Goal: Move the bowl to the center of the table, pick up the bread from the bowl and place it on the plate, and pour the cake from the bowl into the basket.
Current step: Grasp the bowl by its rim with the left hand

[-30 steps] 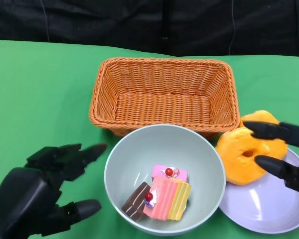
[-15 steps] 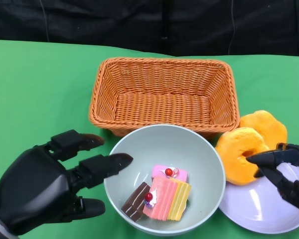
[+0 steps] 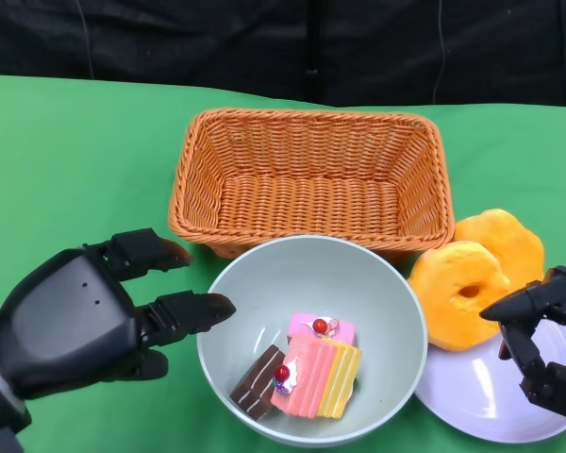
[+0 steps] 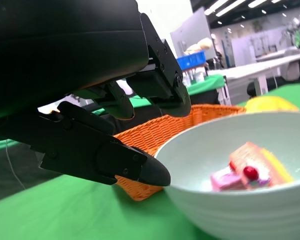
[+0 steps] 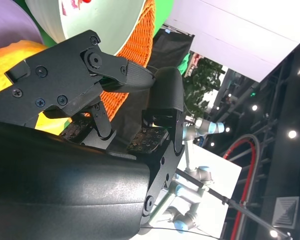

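Observation:
A pale green bowl sits at the table's middle front with several cake pieces inside. Two orange ring breads lie at its right, the nearer one leaning on the lavender plate. My left hand hovers open just left of the bowl, its fingertips close to the rim and not clearly touching. The left wrist view shows that hand beside the bowl and cake. My right hand is over the plate's right side, empty, fingers bent and apart from the bread.
An orange wicker basket stands empty right behind the bowl, almost touching its far rim. Green cloth covers the table, with a black backdrop beyond the far edge. The second bread lies beside the basket's right front corner.
My right hand has moved away from the nearer bread and drawn back toward the lower right. My left hand moved in toward the bowl's left rim.

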{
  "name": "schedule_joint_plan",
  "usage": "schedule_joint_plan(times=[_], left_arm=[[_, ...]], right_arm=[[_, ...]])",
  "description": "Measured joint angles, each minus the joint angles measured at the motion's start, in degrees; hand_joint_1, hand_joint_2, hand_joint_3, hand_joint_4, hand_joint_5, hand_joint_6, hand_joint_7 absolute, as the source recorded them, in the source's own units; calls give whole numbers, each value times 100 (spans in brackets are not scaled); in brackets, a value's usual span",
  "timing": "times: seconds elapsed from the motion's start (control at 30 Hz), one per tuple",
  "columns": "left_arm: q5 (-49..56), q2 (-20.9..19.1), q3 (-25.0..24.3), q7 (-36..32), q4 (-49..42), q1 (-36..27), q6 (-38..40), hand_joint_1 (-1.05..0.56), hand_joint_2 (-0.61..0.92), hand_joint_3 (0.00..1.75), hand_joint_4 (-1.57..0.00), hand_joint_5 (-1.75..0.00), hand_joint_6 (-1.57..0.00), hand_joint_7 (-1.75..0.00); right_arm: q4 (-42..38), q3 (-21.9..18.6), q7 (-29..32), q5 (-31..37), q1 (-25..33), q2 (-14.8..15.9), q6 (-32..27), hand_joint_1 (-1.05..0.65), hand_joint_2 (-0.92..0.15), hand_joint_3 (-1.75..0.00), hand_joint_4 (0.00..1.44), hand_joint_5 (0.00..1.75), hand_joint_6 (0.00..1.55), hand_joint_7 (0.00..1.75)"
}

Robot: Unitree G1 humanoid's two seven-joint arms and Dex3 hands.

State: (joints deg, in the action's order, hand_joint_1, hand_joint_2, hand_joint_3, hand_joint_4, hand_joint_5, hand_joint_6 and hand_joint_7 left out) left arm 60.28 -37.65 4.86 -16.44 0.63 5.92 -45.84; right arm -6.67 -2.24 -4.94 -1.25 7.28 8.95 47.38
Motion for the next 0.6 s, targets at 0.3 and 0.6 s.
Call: schedule_joint_plan(times=[0.3, 0.6], left_arm=[[933, -282, 674, -355, -180, 672, 380, -51, 90, 1, -50, -44, -73, -1], [1390, -453, 1349, -1058, -516, 1203, 558, -58, 86, 0, -45, -48, -69, -1]], right_arm=[[-42, -22, -7, 17, -38, -24, 16, -20, -63, -80, 89, 148, 91, 113], [-42, -29, -24, 14, -44, -57, 11, -18, -59, -88, 90, 148, 93, 113]])
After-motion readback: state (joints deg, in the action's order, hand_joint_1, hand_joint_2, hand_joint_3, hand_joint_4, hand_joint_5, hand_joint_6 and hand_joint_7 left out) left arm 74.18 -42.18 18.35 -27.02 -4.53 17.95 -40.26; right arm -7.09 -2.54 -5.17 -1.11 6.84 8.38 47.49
